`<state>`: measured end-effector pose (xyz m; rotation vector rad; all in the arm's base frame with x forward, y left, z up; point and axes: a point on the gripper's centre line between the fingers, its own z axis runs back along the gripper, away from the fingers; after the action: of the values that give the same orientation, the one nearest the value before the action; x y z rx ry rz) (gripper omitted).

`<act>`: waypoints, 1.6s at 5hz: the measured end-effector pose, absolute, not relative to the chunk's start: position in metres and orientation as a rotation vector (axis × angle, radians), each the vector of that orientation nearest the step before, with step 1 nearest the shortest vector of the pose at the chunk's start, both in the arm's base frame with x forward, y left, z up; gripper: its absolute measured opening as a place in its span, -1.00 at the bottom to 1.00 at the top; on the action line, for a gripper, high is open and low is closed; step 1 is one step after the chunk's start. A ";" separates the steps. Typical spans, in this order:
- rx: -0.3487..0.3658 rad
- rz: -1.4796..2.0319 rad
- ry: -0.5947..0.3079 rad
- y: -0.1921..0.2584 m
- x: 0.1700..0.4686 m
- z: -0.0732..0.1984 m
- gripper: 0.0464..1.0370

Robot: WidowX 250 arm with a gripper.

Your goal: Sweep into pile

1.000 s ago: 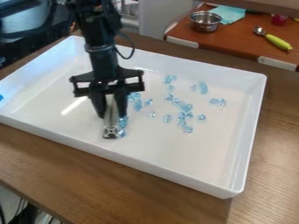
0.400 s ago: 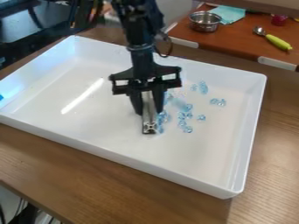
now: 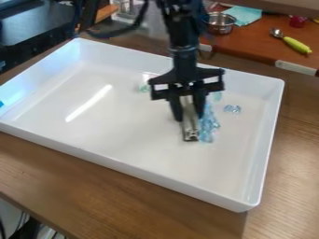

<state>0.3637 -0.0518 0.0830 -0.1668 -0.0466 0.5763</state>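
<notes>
Beads [image 3: 208,125] just beside the gripper [image 3: 189,116] are looking light, slippery; its fingers are pinching a stiff-looking metal sweeper [image 3: 190,133], sensibly up high.

Tray [image 3: 131,144] is plain white; beads [image 3: 210,123] in tray clear pale blue; gripper [image 3: 189,117] over tray black, tool [image 3: 189,128] in it silver; table [image 3: 74,186] under tray brown, wood-grained. Beyond tray: counter [image 3: 255,46] orange-brown, cloth [image 3: 246,15] teal, bowl [image 3: 221,23] silver, spoon handle [image 3: 297,45] yellow-green.

So the black arm [image 3: 184,58] hangs in from the top edge — slight lean, gripper [image 3: 189,116] pointing down, fingers clamped a bit apart.
</notes>
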 end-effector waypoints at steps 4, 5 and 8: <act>-0.225 0.614 0.040 -0.107 0.382 0.087 -0.34; -0.247 0.598 0.093 -0.103 0.373 0.097 -0.34; -0.242 0.608 -0.068 -0.017 0.344 0.172 -0.34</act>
<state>0.3439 -0.0167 0.1715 -0.2421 -0.0676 0.6079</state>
